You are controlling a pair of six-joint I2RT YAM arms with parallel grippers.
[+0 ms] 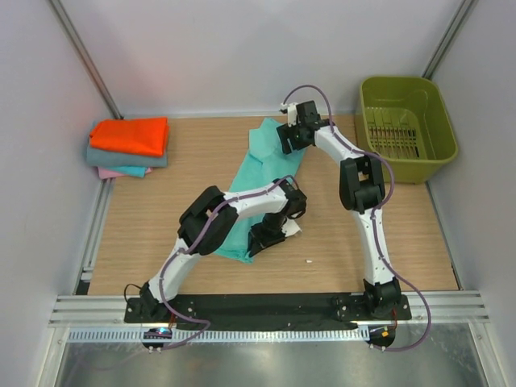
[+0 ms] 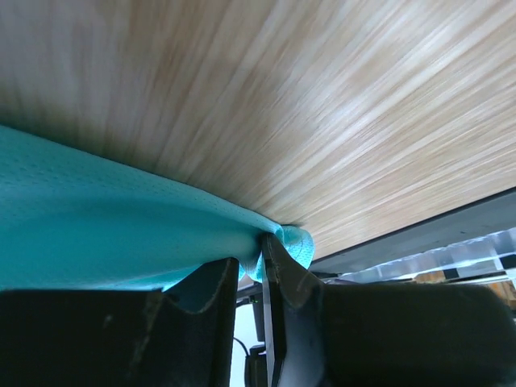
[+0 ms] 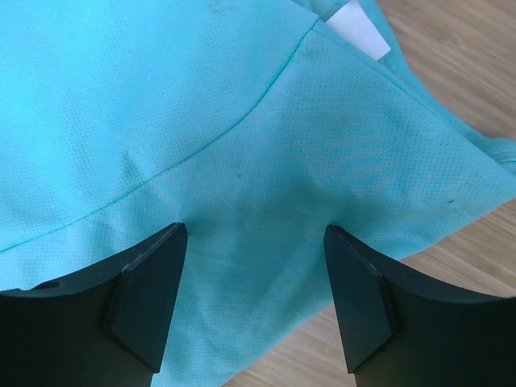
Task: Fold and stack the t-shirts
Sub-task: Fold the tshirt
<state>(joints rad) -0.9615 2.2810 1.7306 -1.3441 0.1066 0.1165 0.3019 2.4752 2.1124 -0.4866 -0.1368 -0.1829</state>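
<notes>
A mint-green t-shirt point(image 1: 258, 173) lies stretched diagonally across the middle of the table. My left gripper point(image 1: 270, 234) is shut on its near edge point(image 2: 290, 242), the cloth pinched between the fingers. My right gripper point(image 1: 294, 137) is open, both fingers pressed down on the shirt's far end point(image 3: 250, 161) near the white neck label point(image 3: 355, 28). A folded stack sits at the far left: an orange shirt point(image 1: 129, 135) on top, a grey-teal one point(image 1: 121, 157) under it, a pink one point(image 1: 113, 172) at the bottom.
An olive-green plastic basket point(image 1: 405, 125) stands at the far right corner. White walls close in the table on three sides. A small white scrap point(image 1: 308, 261) lies on the wood near the front.
</notes>
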